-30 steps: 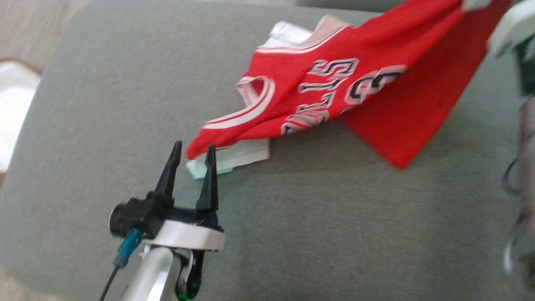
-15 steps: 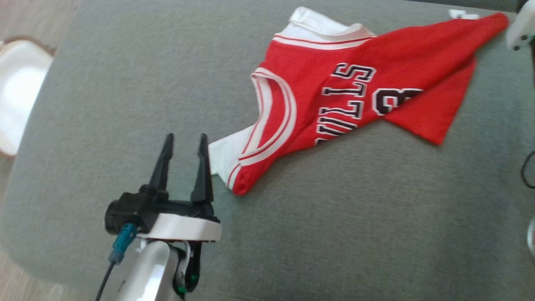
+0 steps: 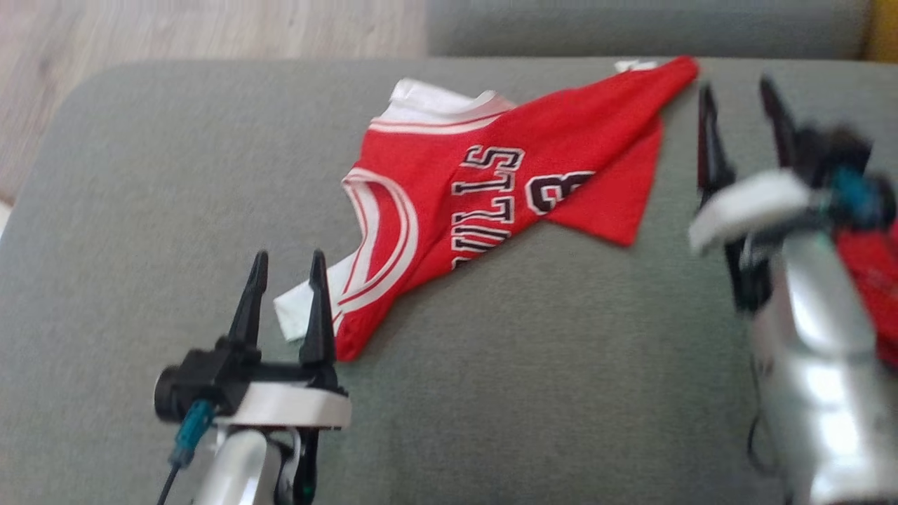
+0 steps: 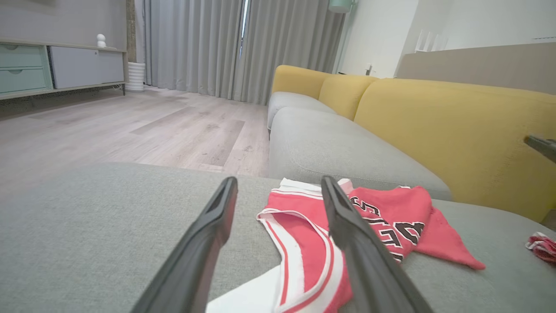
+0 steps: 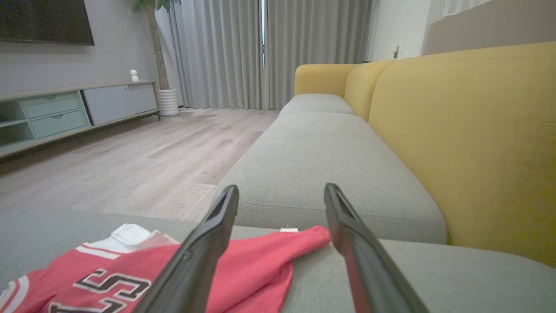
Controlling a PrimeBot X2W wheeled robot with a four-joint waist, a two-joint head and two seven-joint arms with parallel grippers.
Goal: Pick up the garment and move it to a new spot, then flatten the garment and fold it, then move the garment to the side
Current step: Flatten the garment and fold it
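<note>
Lying partly spread and partly folded over itself, the red jersey (image 3: 491, 196) has the grey seat cushion (image 3: 526, 393) under it. Its white-trimmed armhole and a white corner point toward the robot, and its narrow red corner points away and to the right. The left gripper (image 3: 289, 256) stands at the jersey's near white corner, its two fingers apart and nothing between them. One finger covers the edge of this corner in the head view, but whether it touches the cloth I cannot tell. The right gripper (image 3: 735, 84) is just beside the jersey's far red corner, also released and empty. Behind the jersey rises a yellow backrest (image 5: 469, 143). Right of the jersey, by the right forearm, a second red cloth (image 3: 873, 280) shows, too blurred to name.
</note>
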